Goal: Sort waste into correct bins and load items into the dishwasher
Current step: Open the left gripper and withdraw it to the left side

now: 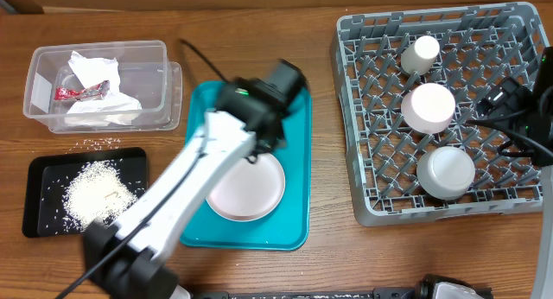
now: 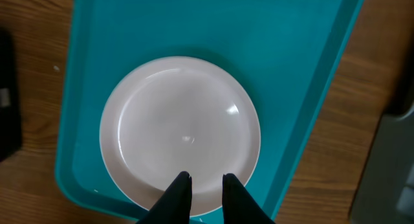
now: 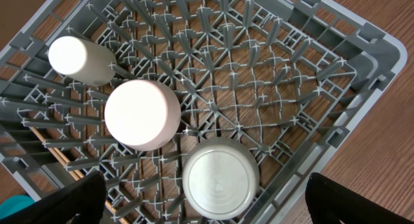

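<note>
Overhead: the tub (image 1: 164, 57) holds the napkins (image 1: 91, 70) and the red packet (image 1: 82, 92). The black tray (image 1: 39, 200) holds the rice (image 1: 95, 195), and a few crumbs (image 1: 102, 143) lie loose on the worktop (image 1: 259, 31) between the two bins. The cup (image 1: 422, 53), pink bowl (image 1: 429, 106) and grey bowl (image 1: 446, 171) sit in the rack (image 1: 363, 40). The plate (image 1: 255, 191) lies on the teal tray (image 1: 294, 221), so loading the plate and clearing the stray crumbs appear to remain. Left wrist: the left jaws stand narrowly apart above the plate's near rim, holding nothing. Right wrist: the right jaws stand wide apart above the rack, empty. The worktop is brown wood grain. Almost nothing of the room shows beyond it.
</note>
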### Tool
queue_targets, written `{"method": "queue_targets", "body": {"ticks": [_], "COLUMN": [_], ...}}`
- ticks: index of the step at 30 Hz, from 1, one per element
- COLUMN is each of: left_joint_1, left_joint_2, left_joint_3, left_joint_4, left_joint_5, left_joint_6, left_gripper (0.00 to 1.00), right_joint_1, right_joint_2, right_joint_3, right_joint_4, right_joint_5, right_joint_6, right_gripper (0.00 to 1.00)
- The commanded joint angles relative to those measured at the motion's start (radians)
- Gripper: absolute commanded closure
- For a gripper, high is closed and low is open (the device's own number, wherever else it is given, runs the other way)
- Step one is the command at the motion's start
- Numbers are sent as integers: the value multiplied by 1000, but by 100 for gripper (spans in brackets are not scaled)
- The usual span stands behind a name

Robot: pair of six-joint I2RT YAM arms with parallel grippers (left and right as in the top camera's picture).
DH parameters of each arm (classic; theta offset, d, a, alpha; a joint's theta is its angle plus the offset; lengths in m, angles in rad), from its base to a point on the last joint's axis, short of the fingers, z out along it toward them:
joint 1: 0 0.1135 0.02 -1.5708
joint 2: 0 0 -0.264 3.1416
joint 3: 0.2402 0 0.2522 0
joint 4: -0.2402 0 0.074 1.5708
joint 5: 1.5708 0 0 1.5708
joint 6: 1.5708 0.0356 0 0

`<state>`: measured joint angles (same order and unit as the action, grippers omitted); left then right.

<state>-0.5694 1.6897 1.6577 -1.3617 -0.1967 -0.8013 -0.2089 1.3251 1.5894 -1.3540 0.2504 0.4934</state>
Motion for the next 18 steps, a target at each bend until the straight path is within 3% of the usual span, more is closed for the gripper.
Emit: {"method": "queue_targets", "body": {"ticks": [1,15,17,18], "left_joint_1": [89,666,758,799], "left_joint_2": [-111,-349,-350,-349], "left_joint_3": [68,71,71,71], "left_joint_4": [-39,-244,-261,-267], "left_joint_5": [-40,-128,-124,-122], "left_joint_6": [15,8,8,8], "left_gripper": [79,81,66,49], "right_joint_1": [-4,-4,-4,-4], "right_joint_2": [0,0,0,0], "right_joint_3": [20,20,20,20], "right_joint_4": [5,5,5,5], "right_joint_5": [2,-55,-131,-184], "right_joint_6": [1,2,2,2], "right_gripper": [0,0,0,0]}}
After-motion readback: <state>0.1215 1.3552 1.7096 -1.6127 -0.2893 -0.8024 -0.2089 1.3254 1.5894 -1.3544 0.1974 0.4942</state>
